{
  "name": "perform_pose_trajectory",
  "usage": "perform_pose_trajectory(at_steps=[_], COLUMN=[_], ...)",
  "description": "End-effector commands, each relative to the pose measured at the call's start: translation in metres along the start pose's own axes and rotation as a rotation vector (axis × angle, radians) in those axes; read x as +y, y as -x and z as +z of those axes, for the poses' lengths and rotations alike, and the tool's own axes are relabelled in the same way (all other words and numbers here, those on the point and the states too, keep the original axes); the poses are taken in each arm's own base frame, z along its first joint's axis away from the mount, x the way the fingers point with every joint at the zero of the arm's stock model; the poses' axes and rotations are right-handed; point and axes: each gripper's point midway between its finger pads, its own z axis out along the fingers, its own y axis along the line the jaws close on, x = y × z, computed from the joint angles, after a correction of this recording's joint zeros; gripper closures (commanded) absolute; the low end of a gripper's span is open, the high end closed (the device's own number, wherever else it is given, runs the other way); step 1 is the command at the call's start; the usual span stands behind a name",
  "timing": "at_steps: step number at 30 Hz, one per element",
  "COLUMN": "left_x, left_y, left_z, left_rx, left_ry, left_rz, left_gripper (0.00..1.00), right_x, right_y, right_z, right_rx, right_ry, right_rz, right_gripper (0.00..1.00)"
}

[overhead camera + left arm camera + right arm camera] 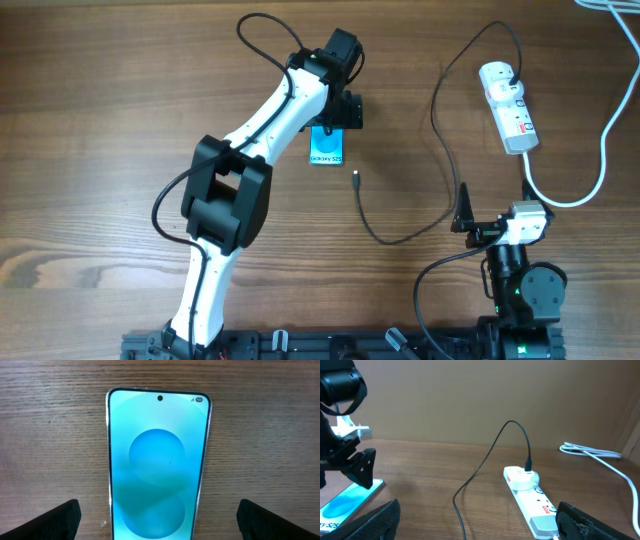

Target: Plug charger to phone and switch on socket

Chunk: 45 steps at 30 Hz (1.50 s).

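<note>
1. The phone (326,150) lies flat on the wooden surface (100,120), screen up and lit turquoise, just off centre toward 12 o'clock in the overhead view.
2. We see the left jaws spread wide over it. In the wrist view one of the fingers (60,520) shows at each side of the phone (157,465), both clear of its edges.
3. The charger (400,238) ends in a plug tip (357,180) that lies loose at 4 o'clock from the phone, near it but not touching.
4. Its other end runs to a white adapter (521,477) seated in the socket (508,120), which lies toward 2 o'clock on the surface. A white cord (590,190) leaves the socket's near end.
5. The right jaws are open as well and hold nothing. Their fingers (375,520) sit at 7 o'clock from the socket, well apart from it.
</note>
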Motion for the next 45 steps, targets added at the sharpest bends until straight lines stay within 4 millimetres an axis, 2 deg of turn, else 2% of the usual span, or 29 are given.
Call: perform_pose_trajectory(at_steps=[1,5,13,22,35,45], left_x=[0.005,0.007,0.007,0.014,0.003,0.003], left_y=[-0.006,-0.009,-0.012,-0.025,-0.027,-0.028], left_z=[0.019,0.029,0.034,0.055,0.055,0.055], left_rx=[0.033,0.051,0.062,0.124,0.137,0.138], left_ry=[0.028,0.037,0.042,0.072,0.012,0.012], left_rz=[0.070,0.069,0.090,0.089,0.084,0.084], left_gripper=[0.00,0.00,0.00,0.00,0.00,0.09], right_x=[0.001,0.001,0.001,0.001,0.001,0.001], right_y=[0.001,0.001,0.001,0.001,0.001,0.001], right_z=[0.000,0.000,0.000,0.000,0.000,0.000], right_rx=[-0.004,-0.004,-0.004,-0.004,-0.004,-0.004], right_ry=[0.002,0.002,0.002,0.002,0.002,0.002], right_rz=[-0.017,-0.017,-0.017,-0.017,-0.017,-0.017], right_gripper=[0.00,0.00,0.00,0.00,0.00,0.00])
